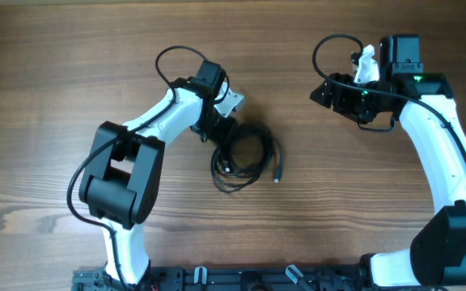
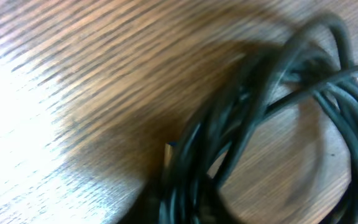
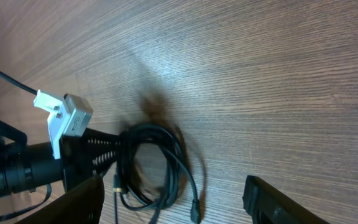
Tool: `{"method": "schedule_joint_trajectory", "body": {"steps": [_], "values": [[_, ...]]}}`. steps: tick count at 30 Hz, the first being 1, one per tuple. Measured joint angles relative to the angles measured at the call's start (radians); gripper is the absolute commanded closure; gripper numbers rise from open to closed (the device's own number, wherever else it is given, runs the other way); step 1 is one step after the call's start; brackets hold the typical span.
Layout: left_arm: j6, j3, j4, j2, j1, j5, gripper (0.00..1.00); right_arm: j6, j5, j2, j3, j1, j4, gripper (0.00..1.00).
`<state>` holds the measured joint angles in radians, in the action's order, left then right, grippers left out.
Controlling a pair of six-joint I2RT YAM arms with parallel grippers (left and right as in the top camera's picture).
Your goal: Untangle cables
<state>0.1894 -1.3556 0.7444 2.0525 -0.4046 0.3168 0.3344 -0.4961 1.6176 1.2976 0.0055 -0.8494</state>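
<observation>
Black coiled cables [image 2: 253, 106] on wood-grain table [image 1: 55, 81]; R jaws apart, L jaws unclear.

The cables [image 1: 243, 162] are thin black cords, wound together in one loose, tangled coil that lies flat on the wooden counter [image 1: 71, 65], near its middle. One free end with a small plug [image 1: 278, 175] sticks out on the right side.
</observation>
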Motion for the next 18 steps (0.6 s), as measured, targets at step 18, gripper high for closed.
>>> {"method": "schedule_joint_trajectory", "body": {"steps": [18], "values": [[-0.366, -0.156, -0.029, -0.375, 0.019, 0.037, 0.96, 0.135, -0.237, 0.000, 0.000, 0.226, 0.390, 0.35]]}}
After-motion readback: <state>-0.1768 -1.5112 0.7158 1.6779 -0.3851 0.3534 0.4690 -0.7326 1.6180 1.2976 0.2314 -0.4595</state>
